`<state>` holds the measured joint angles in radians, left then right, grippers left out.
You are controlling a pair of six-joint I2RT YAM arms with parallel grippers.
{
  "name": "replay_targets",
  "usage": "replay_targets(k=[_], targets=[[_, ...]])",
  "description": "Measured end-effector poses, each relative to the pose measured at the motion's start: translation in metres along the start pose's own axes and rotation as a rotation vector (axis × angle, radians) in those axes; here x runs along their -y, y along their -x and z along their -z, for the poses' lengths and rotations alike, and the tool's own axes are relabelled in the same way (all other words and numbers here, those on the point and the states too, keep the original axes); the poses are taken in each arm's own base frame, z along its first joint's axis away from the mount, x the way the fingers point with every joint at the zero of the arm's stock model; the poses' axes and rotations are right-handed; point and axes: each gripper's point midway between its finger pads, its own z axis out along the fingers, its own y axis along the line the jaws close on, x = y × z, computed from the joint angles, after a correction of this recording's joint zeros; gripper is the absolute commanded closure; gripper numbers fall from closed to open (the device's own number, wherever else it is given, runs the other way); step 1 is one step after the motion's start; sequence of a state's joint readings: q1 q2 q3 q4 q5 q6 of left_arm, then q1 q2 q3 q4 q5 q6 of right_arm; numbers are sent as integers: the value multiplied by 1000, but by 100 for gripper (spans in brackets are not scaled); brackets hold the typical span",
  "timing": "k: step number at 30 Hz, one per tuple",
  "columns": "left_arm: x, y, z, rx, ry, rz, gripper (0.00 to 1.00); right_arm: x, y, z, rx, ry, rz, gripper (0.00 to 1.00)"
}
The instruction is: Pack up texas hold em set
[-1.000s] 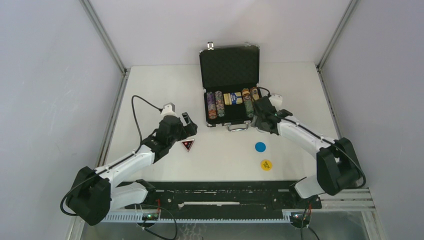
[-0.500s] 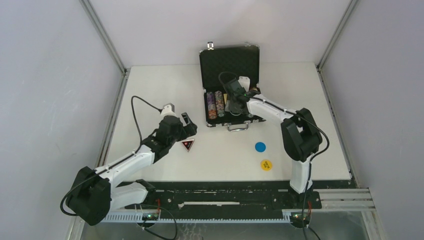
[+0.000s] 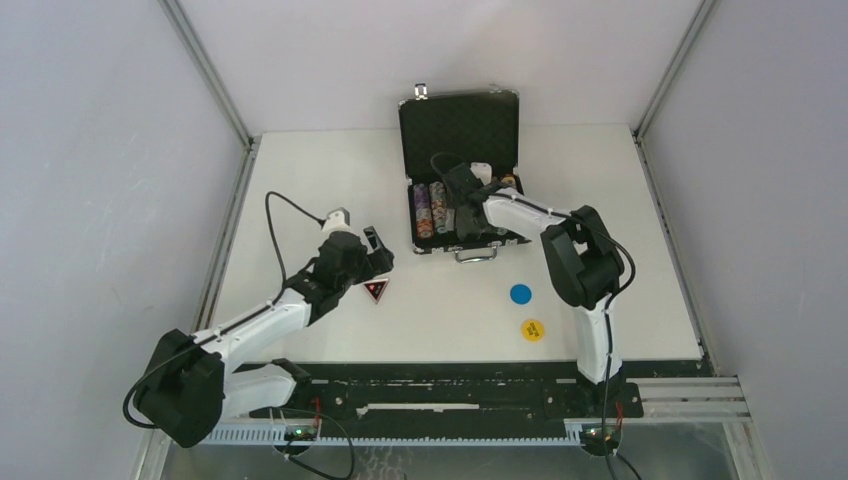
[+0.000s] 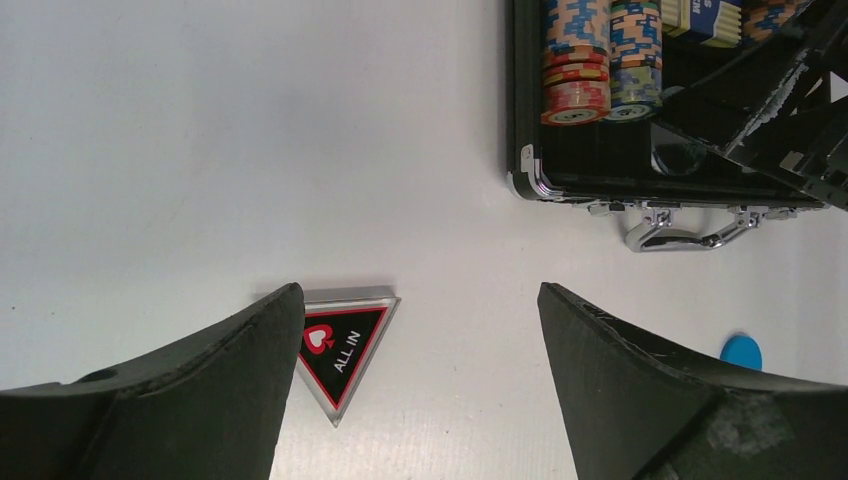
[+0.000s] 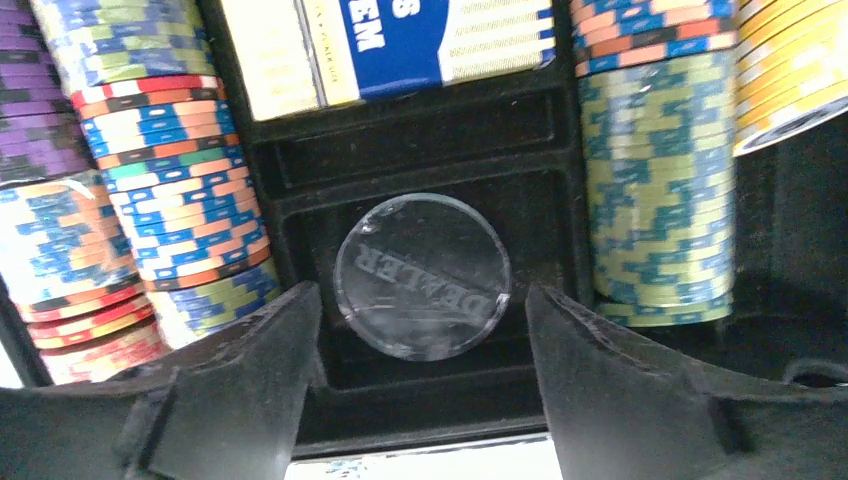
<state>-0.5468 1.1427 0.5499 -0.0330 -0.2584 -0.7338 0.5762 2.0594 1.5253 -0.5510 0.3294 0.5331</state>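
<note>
1. Under the right hand point(image 5: 420, 300), spread and empty, a clear round disc point(image 5: 422, 275) lies in the foam-lined black briefcase point(image 3: 460, 125).
2. Beside the left hand point(image 4: 417, 295), open and empty: red triangular token point(image 4: 342, 350) on smooth white surface point(image 3: 330, 170), pale walls point(image 3: 100, 150).

Your left gripper point(image 4: 420, 300) hangs with jaws spread wide and empty, off the near-left corner of the briefcase point(image 3: 460, 130). Your right arm point(image 3: 522, 209) folds back sharply. Your right gripper point(image 5: 420, 300) points down into the briefcase, fingers parted, gripping nothing.

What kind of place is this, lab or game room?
Probably a lab robot cell: white table walled by grey panels on metal posts, arms bolted to a rail. The poker briefcase looks like a prop.
</note>
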Motion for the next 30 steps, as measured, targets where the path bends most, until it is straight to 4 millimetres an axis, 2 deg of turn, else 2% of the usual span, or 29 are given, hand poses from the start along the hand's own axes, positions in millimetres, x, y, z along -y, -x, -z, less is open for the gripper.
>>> replay_targets(k=[5,8,10,16,18,20,24,26,28,30], targets=[[-1,-2,-1,-8,7,-3,9,1,5,0,14,7,-1,8],[-1,-2,-2,-9,8,-3,9,5,9,9,42,18,-14,9],[-2,-2,-2,-9,8,-3,9,12,7,22,57,25,-19,9],[-2,-3,-1,-11,8,-3,9,31,6,79,145,70,-40,8],[-1,-3,-1,-13,5,-2,9,37,1,91,163,76,-40,7],[0,-3,-1,-15,-1,-1,9,42,-11,96,160,76,-27,6],[2,-3,-1,-16,-5,19,9,44,-51,93,108,66,58,4],[-3,0,-1,-5,19,48,8,32,-70,94,84,81,133,4],[-13,6,-1,5,49,91,8,9,-86,99,77,130,209,4],[-31,19,-3,32,99,168,8,-14,-96,103,69,178,269,3]])
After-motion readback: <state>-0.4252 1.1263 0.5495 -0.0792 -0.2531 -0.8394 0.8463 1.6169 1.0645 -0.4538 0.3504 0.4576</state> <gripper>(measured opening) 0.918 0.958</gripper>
